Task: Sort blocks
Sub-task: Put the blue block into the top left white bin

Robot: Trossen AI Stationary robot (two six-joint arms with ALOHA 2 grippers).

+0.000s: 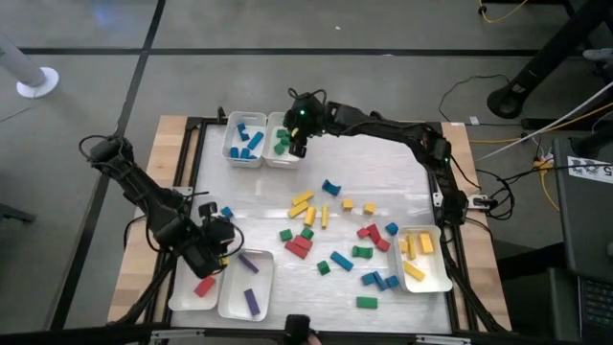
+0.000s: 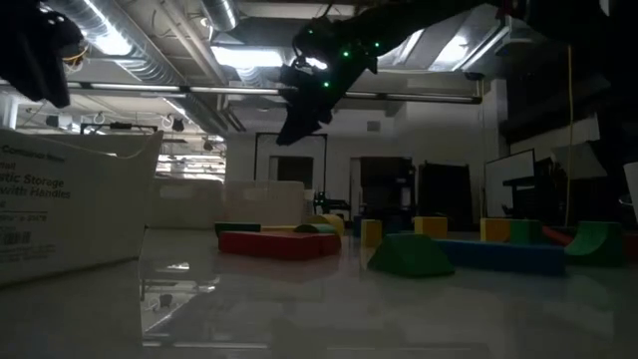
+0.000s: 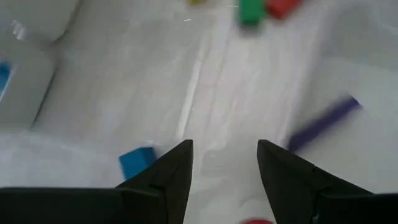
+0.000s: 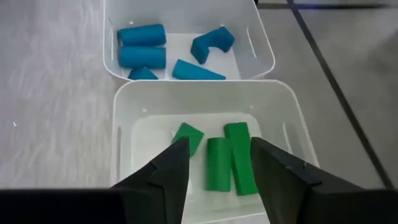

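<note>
Loose blocks (image 1: 330,230) in red, yellow, blue and green lie scattered over the middle of the table. My right gripper (image 1: 296,140) (image 4: 219,163) hovers open above the far white tray (image 4: 124,118) in which three green blocks (image 4: 229,158) lie on the floor. Beside that tray stands a tray of blue blocks (image 4: 142,46). My left gripper (image 1: 216,241) (image 3: 225,165) hangs open over the near left of the table, with nothing between its fingers. A blue block (image 3: 137,163) lies just beside it.
At the near left stand a tray with a red block (image 1: 203,286) and a tray with purple bars (image 1: 251,299). A tray of yellow blocks (image 1: 419,259) sits at the near right. Bare table lies between the far trays and the scattered blocks.
</note>
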